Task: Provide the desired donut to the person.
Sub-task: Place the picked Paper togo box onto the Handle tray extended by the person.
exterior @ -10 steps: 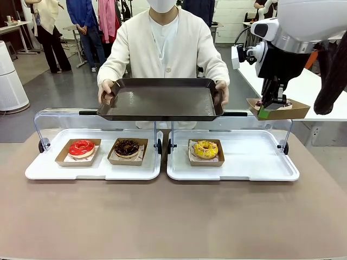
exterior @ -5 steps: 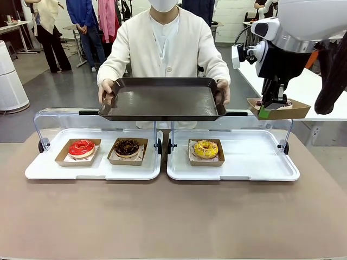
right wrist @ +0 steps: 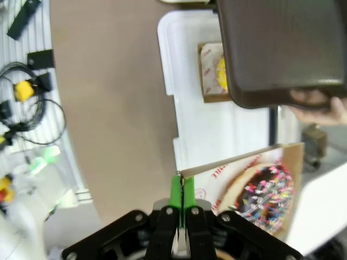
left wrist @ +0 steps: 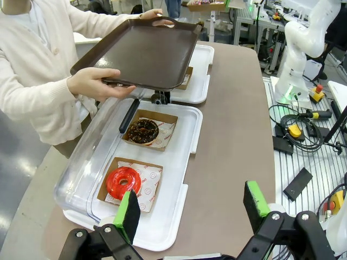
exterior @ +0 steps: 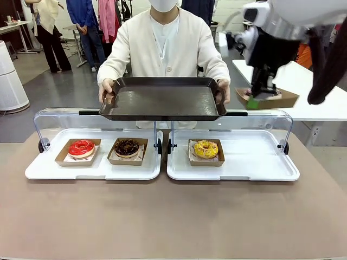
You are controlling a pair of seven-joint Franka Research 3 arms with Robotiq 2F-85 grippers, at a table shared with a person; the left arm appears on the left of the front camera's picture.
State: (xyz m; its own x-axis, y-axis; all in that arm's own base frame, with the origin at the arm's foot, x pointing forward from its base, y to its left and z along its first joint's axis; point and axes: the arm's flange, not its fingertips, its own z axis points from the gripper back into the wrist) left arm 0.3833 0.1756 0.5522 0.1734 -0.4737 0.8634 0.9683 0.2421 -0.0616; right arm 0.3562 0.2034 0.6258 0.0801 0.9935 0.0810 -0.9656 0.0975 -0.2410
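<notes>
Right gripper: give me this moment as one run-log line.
right gripper: shut on sprinkled-donut box, aloft | person: holds empty dark tray out | left gripper: open, empty | status: box not yet on tray

Right arm (exterior: pixel 295 11): white shell, black wrist section. Left gripper (left wrist: pixel 192 205): black linkages, silver screws, green pads (left wrist: pixel 255 197). Person (exterior: pixel 162 51): cream-white cardigan, white top, white mask.

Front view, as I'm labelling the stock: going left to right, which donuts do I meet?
In order: red donut → chocolate donut → yellow donut → carton with a sprinkled donut, pinched in the air by the right gripper.
</notes>
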